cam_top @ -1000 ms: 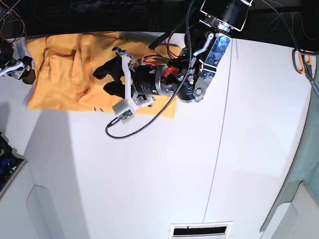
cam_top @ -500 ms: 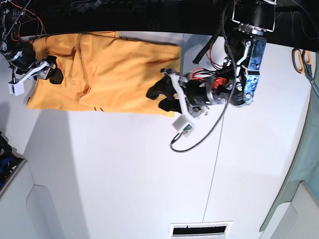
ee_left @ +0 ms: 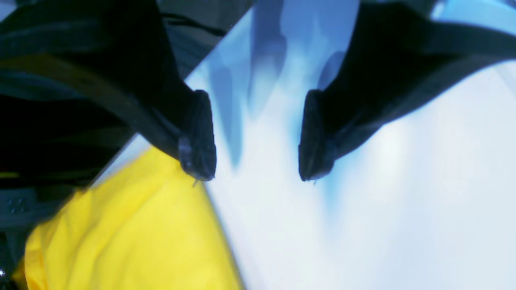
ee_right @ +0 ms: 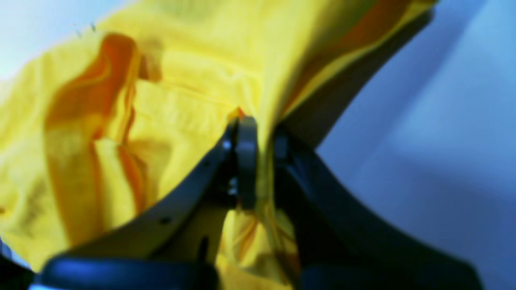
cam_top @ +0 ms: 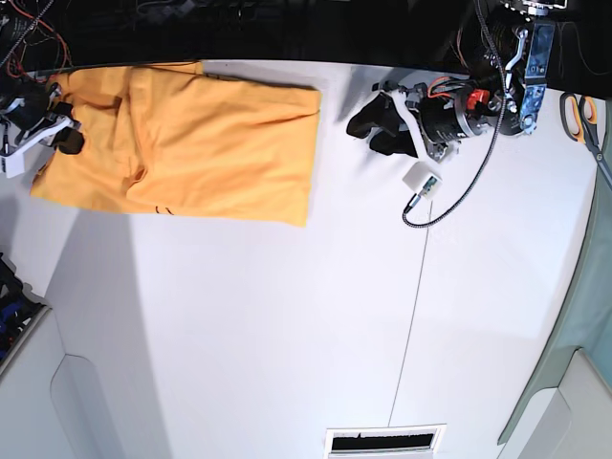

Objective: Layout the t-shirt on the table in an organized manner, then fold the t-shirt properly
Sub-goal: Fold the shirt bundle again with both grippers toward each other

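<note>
The orange-yellow t-shirt (cam_top: 210, 143) lies spread and mostly flat at the back left of the white table (cam_top: 287, 325), with a small dark mark near its front edge. At its left end my right gripper (cam_top: 63, 137) is shut on the cloth. The right wrist view shows the t-shirt (ee_right: 161, 100) pinched in a raised fold in the right gripper (ee_right: 260, 161). My left gripper (cam_top: 361, 132) stands open over bare table just right of the shirt. In the left wrist view the left gripper (ee_left: 258, 173) holds nothing, and the t-shirt's edge (ee_left: 133, 233) lies at lower left.
Scissors (cam_top: 585, 120) lie at the table's right edge, above a grey-green panel (cam_top: 583, 316). A thin dark seam (cam_top: 416, 316) runs down the tabletop. A slotted vent (cam_top: 382, 442) sits at the front edge. The left arm's cable (cam_top: 449, 206) loops over the table.
The left arm has drawn back to the right, off the shirt and onto bare table. The right gripper has shut on the shirt's left end, and the shirt has shifted left.
</note>
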